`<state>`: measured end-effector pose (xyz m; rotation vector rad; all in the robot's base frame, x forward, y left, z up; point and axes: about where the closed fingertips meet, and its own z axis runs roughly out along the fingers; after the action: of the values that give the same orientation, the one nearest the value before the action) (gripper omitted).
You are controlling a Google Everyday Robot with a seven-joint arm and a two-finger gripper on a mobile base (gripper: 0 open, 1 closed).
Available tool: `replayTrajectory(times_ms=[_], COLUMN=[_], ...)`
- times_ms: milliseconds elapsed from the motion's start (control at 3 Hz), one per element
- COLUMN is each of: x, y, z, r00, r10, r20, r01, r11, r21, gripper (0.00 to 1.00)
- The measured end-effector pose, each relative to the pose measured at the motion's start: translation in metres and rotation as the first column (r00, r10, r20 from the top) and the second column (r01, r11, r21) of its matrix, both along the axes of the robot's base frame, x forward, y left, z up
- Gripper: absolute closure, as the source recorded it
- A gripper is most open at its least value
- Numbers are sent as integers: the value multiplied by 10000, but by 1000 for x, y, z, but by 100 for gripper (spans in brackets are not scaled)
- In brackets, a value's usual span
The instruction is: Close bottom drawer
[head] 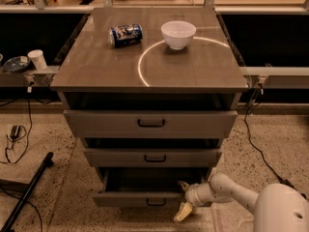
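Claw (183,198) at drawer front

Its fingers are parted, nothing gripped, at the right end of the bottom drawer (140,198), pulled out below two others. A can (125,35) and bowl (178,34) are set on the desk (106,66).

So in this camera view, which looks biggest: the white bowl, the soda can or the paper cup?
1. white bowl and soda can: alike, too close to rank.
2. paper cup: clearly smallest.
The gripper is at the open bottom drawer's right front corner.
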<state>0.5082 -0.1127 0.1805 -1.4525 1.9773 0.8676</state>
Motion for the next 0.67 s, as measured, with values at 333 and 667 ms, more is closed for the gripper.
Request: replayTrajectory(times_ms=[333,667], x=[7,23], y=[-1,-4], z=[13,50], r00=[9998,9963], r10=[46,128], r20=[209,855], r01=[-45,-108], r11=[10000,9997], r21=[-35,-240], gripper=[0,0])
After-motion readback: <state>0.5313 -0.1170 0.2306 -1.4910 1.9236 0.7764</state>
